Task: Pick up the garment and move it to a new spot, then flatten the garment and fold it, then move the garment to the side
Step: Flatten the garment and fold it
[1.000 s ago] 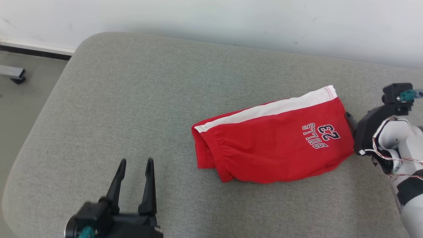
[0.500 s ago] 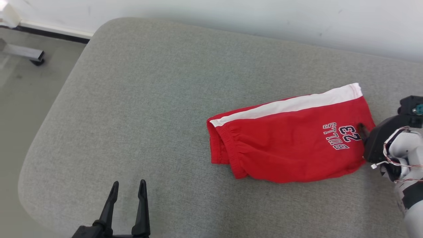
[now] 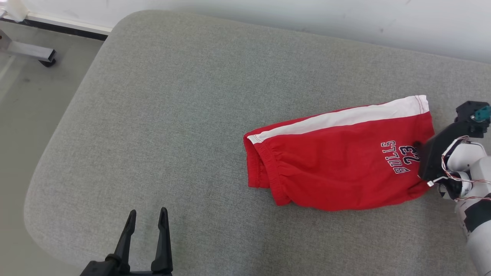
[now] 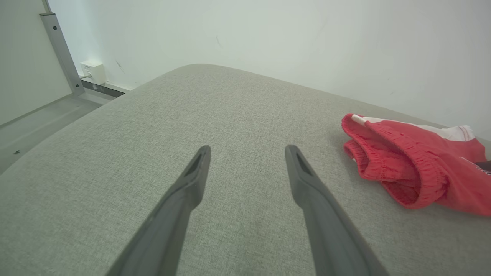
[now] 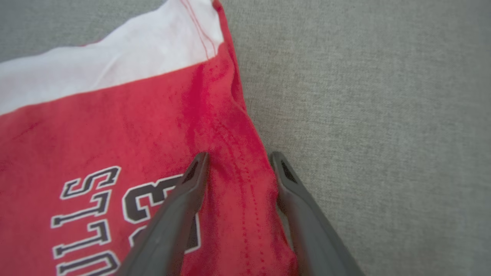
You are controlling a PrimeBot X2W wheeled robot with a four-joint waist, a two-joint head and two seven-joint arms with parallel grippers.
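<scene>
The garment (image 3: 337,161) is a pair of red shorts with a white side stripe and "BULLS 23" print, lying folded on the right half of the grey cushion (image 3: 172,115). In the right wrist view my right gripper (image 5: 239,155) is open, its two fingers straddling the red hem edge (image 5: 238,180) beside the "23", with fabric bunched between them. Its black housing (image 3: 441,153) covers the shorts' right edge in the head view. My left gripper (image 3: 148,211) stands open and holds nothing near the cushion's front left, well left of the shorts (image 4: 414,168).
The cushion's rounded left edge drops to a grey floor (image 3: 23,122), where a metal frame foot (image 3: 32,53) stands. A white wall (image 3: 268,15) runs along the back. Bare cushion stretches left of the shorts.
The head camera has shifted. My right gripper has slid from beside the shorts' right edge onto the hem, and its fingers have come a little closer together. The shorts lie as before.
</scene>
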